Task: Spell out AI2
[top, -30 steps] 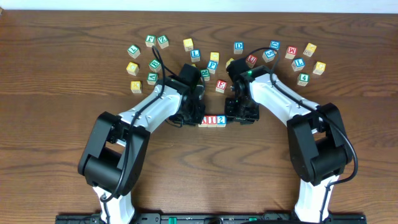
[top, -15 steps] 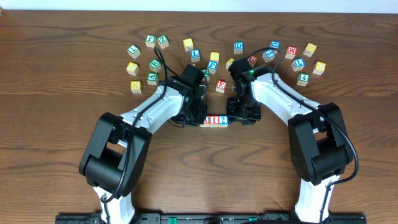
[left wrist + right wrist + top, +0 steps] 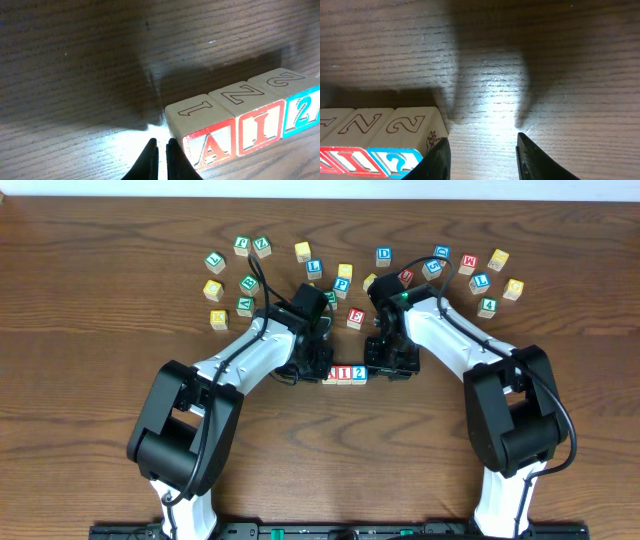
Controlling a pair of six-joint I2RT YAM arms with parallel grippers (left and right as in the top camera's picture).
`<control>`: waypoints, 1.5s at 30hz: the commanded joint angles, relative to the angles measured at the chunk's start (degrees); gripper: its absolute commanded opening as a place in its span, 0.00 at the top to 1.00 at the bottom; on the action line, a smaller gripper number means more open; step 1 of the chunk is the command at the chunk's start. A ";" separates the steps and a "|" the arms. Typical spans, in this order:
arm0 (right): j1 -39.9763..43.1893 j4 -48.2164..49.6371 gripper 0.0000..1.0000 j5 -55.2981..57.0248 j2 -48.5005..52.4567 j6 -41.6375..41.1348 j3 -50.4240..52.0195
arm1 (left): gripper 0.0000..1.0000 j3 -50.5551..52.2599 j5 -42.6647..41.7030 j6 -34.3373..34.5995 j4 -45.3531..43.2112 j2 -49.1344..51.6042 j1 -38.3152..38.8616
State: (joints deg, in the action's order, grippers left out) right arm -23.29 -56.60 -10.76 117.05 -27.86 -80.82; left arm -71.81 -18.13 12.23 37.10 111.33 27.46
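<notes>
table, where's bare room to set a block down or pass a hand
Free: the front strip between the arm bases, below the AI2 row; also the wood outside each arm. Crowded: the back band of loose blocks, and beside the row, where the left gripper and right gripper sit.

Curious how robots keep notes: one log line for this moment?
row: A block, I block, 2 block | left gripper: shut, beside A block | right gripper: open, beside 2 block
</notes>
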 commanded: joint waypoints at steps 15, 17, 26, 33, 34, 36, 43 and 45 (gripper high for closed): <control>2.64 -1.09 0.65 0.04 -3.61 0.96 0.46 | 0.92 -1.14 5.79 0.55 2.93 -2.80 -0.96; 2.64 -1.11 0.65 0.13 -4.02 1.40 0.46 | 0.92 -1.31 5.79 0.55 3.15 -2.80 -1.51; 3.56 -1.62 0.62 2.29 -7.85 1.79 0.46 | 0.92 -2.47 6.32 0.31 4.85 -5.01 -4.59; 5.16 -1.68 0.62 2.78 -10.60 2.47 0.46 | 0.92 -2.47 12.44 0.31 5.68 -9.75 -5.07; 5.29 -1.57 0.62 2.97 -10.99 2.69 0.46 | 0.92 -2.47 12.98 0.28 5.73 -10.47 -5.07; 5.64 -1.27 0.61 3.76 -12.15 2.71 0.46 | 0.92 -2.47 14.10 0.28 5.70 -12.46 -5.07; 6.36 0.24 0.59 6.58 -16.24 4.22 0.22 | 0.92 -2.56 17.77 -0.94 7.10 -18.64 -7.08; 7.10 0.85 0.55 6.58 -17.86 4.76 -0.11 | 0.89 -3.04 17.77 -1.27 7.80 -21.07 -8.87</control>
State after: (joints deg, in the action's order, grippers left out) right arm -17.67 -56.42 -5.96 102.80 -24.99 -80.71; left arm -72.51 -2.76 11.99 43.94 94.61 21.37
